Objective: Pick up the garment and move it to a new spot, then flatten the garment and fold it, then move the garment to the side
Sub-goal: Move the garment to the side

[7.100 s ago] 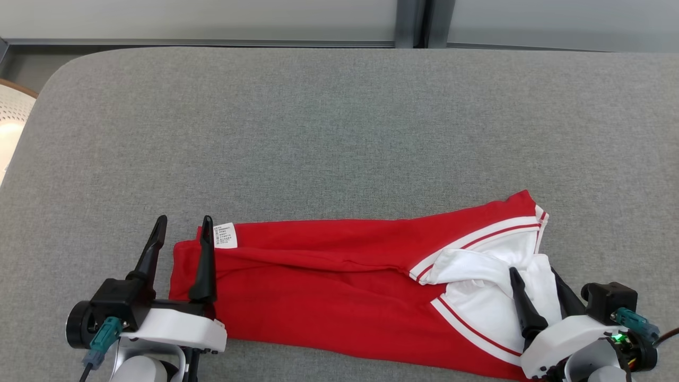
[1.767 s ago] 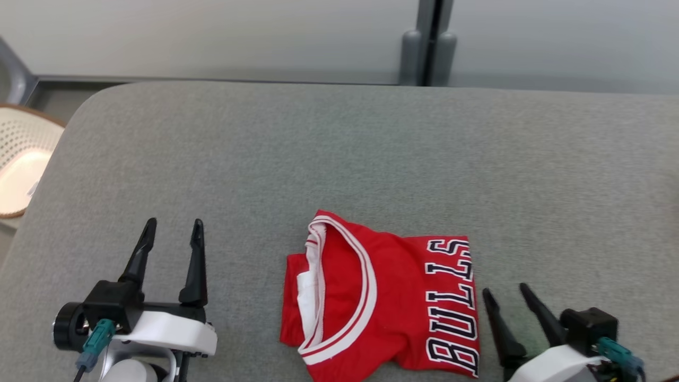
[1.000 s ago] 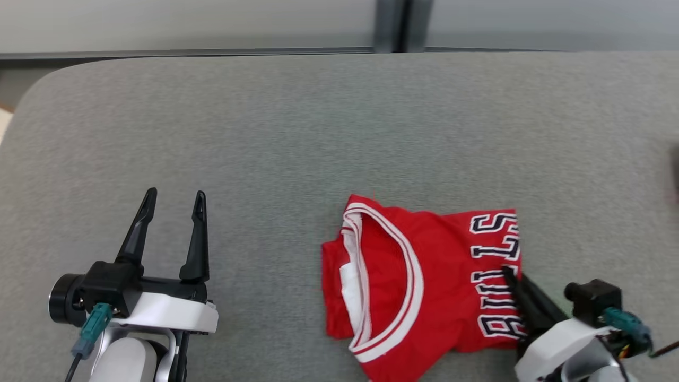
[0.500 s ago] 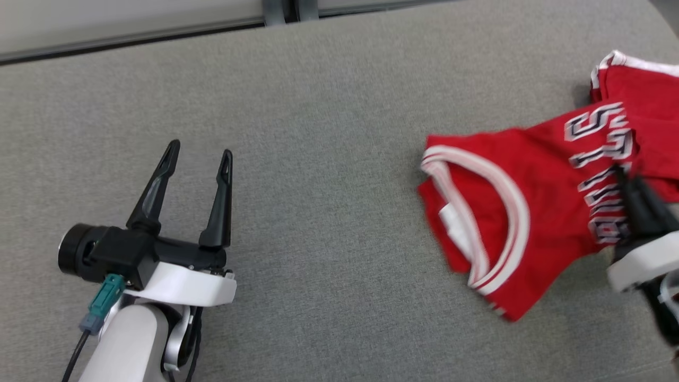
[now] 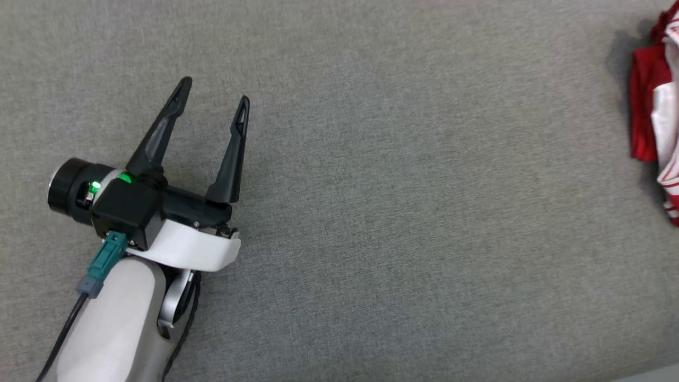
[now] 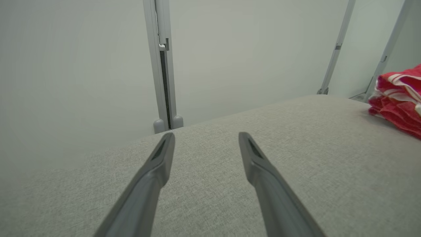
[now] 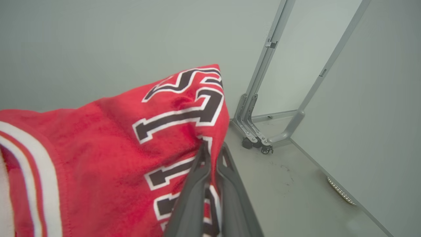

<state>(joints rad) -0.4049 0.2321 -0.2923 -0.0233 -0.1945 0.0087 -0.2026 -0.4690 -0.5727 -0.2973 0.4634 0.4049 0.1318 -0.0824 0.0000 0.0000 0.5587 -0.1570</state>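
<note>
Garment (image 5: 643, 116) pinched at its lettered edge in right claw (image 7: 213, 146), fingers nearly together, red cloth bunched and held up. Well to garment's left: left claw (image 5: 213, 91), spread wide, holding nothing, low over grey table (image 5: 403, 212).

Judged step: carrying folded garment to the side.

Likely faults:
- thin pinch on one edge, so possible slip of cloth out of the grip
- loose hanging layers, so possible unfolding in the air or on set-down
- floor showing beyond garment in right wrist view, so possible release past table rim

Around: wall post (image 6: 162, 65) far to garment's left in left wrist view; wheeled metal frame (image 7: 260, 138) on floor beyond garment. No obstacle seen on table stretch to garment's left. Cannot tell how much table lies under garment.
</note>
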